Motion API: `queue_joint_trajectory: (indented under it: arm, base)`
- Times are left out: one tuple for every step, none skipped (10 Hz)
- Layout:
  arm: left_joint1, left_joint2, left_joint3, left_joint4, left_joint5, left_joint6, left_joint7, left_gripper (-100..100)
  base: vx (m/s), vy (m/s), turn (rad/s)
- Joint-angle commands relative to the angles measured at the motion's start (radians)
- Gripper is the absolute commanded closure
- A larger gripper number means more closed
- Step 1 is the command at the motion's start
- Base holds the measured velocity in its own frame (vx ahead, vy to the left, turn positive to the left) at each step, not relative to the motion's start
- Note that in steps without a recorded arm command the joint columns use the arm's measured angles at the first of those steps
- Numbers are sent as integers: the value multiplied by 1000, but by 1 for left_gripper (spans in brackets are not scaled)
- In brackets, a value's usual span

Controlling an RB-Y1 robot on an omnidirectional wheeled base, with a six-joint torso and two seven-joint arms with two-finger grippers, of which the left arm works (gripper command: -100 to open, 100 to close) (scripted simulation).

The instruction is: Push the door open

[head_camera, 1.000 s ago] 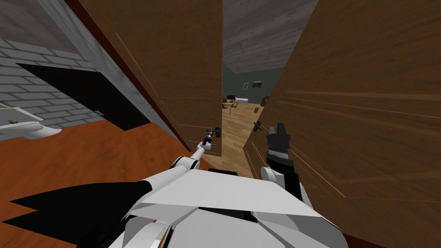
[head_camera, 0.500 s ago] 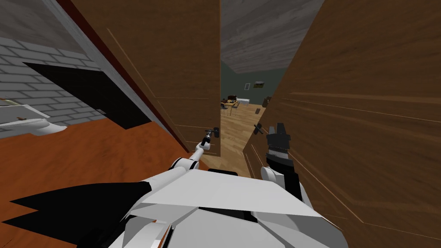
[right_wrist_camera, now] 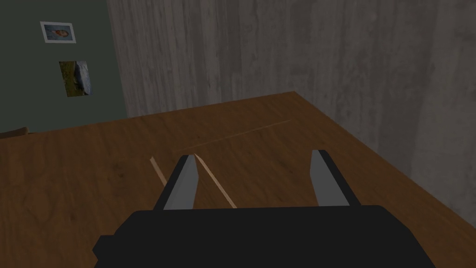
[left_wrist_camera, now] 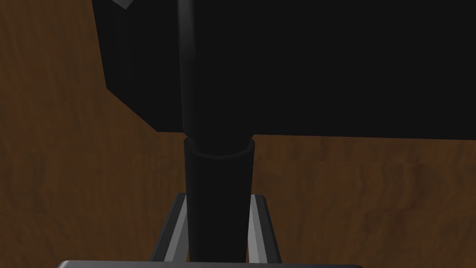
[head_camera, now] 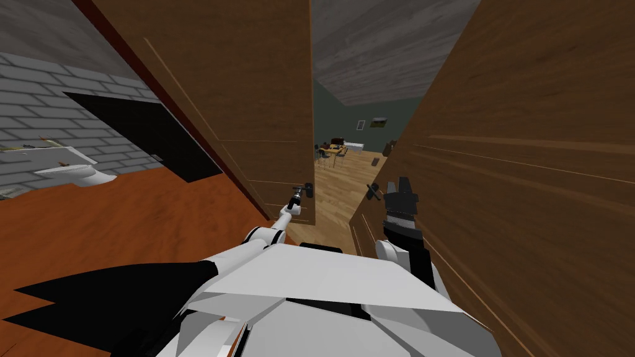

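Note:
A brown wooden door leaf (head_camera: 248, 93) stands to my left, swung partly away, with a black lever handle (head_camera: 308, 189) at its free edge. My left gripper (head_camera: 298, 197) reaches to that handle. In the left wrist view the left gripper (left_wrist_camera: 219, 196) is shut on the black handle (left_wrist_camera: 218, 177), whose black plate (left_wrist_camera: 325, 70) lies against the brown door (left_wrist_camera: 69, 163). A second brown leaf (head_camera: 527, 155) with its own black handle (head_camera: 372, 191) rises on the right. My right gripper (head_camera: 400, 186) hovers beside it, and in the right wrist view the right gripper (right_wrist_camera: 254, 156) is open above the brown panel (right_wrist_camera: 93, 186).
Through the gap between the leaves lies a room with a light wood floor (head_camera: 338, 186) and a table with chairs (head_camera: 332, 150). A white fixture (head_camera: 74, 173) stands by the grey brick wall (head_camera: 37, 111) at left. A black area (head_camera: 149, 133) borders the red-brown floor (head_camera: 124, 229).
The left door leaf has swung further away and the gap between the leaves is wider. My view has shifted, so the white fixture now sits further right. The left gripper stays on the handle.

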Motion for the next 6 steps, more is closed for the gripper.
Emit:
queue_joint_trajectory:
  arm:
    - [0,-2,9,-8,3,-1,-3,100]
    - [0,-2,19,-8,6,0,-5,100]
    - [3,3,17,-6,6,0,-4,100]
    - [-4,8,46,-4,17,-6,-35,100]
    - [-5,8,53,-3,20,-8,-44,100]
    - [-8,8,67,-2,25,-11,-60,100]
  base:
    - [154,-91,51]
    - [139,-124,64]
    - [62,-53,56]
    - [128,48,92]
    - [188,50,65]
    - [172,44,38]
